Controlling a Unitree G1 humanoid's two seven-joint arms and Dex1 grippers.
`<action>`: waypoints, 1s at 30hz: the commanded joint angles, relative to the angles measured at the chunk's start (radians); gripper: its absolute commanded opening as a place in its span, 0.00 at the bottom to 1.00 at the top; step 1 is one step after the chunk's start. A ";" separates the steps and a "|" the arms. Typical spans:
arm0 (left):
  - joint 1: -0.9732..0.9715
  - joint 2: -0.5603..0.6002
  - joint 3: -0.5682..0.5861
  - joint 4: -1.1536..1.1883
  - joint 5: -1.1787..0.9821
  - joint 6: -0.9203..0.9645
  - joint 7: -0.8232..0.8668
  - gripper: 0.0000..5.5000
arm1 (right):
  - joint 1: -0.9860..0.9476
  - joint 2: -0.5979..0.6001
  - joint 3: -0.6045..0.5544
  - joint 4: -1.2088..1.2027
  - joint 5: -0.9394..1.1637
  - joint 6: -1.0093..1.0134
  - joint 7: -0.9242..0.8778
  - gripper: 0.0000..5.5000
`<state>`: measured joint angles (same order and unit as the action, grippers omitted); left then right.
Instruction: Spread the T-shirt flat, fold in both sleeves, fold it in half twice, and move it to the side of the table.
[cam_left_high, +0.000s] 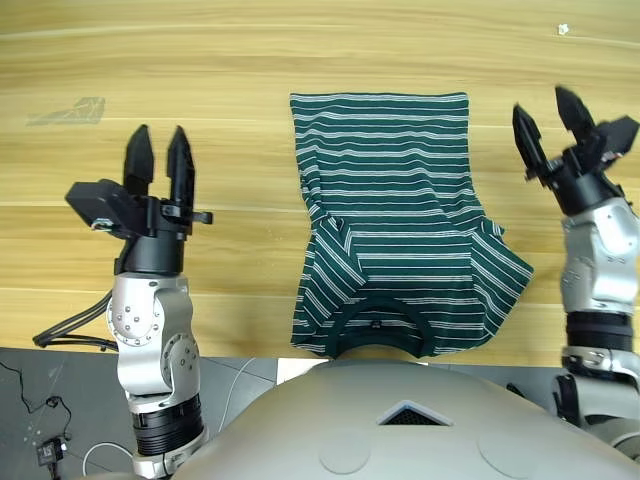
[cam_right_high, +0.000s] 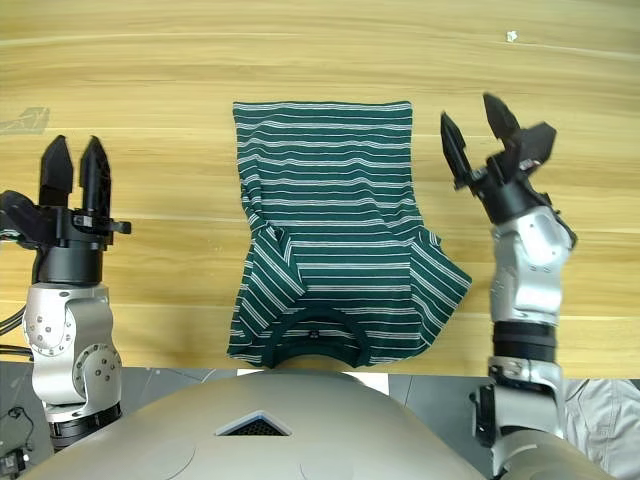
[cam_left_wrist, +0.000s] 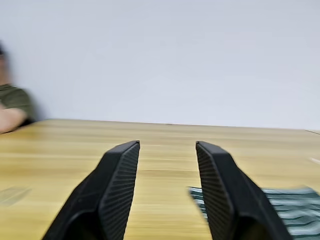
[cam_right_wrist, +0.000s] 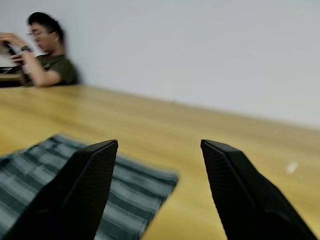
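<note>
- Your left claw (cam_left_high: 160, 135) hangs over the worktop's left part, well apart from the cloth. Its two black fingers (cam_left_wrist: 119, 186) point toward the far edge and stand spread with a clear gap, gripping nothing.
- Your right claw (cam_left_high: 541, 102) is raised near the worktop's right edge, just beside the shirt's right side. Its fingers are spread wider, tilted a little inward, and also grip nothing.
- The T-shirt (cam_left_high: 385, 200), dark green with thin white stripes, lies in the middle of the wooden worktop (cam_left_high: 200, 60), between your two claws and touched by neither.
- Its collar (cam_left_high: 378, 322) sits at the near edge, and its straight hem points toward the far edge.
- Along the shirt's left side a flap of cloth lies folded in over the body, with a few creases there.
- On the right side the sleeve (cam_left_high: 505, 268) sticks out flat toward the right edge.
- A small white scrap (cam_left_high: 563, 29) lies near the far right corner.
- A faint grey mark (cam_left_high: 68, 111) shows on the wood at the far left.
</note>
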<state>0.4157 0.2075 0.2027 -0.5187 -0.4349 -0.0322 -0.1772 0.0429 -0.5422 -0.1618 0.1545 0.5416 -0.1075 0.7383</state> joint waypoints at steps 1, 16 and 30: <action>0.007 -0.076 0.017 0.047 0.036 -0.024 0.060 0.38 | 0.213 -0.267 -0.125 0.101 0.200 0.330 0.455 0.56; 0.047 -0.152 -0.023 0.045 0.145 -0.045 0.077 0.38 | 0.179 -0.316 -0.011 0.343 -0.023 0.392 0.701 0.56; 0.046 -0.166 -0.044 0.062 0.182 -0.052 0.077 0.38 | 0.183 -0.292 0.024 0.305 -0.051 0.405 0.705 0.12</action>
<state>0.4607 0.0460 0.1578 -0.4711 -0.2649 -0.0802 -0.1048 0.2168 -0.8454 -0.1465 0.4559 0.5142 0.2868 1.4587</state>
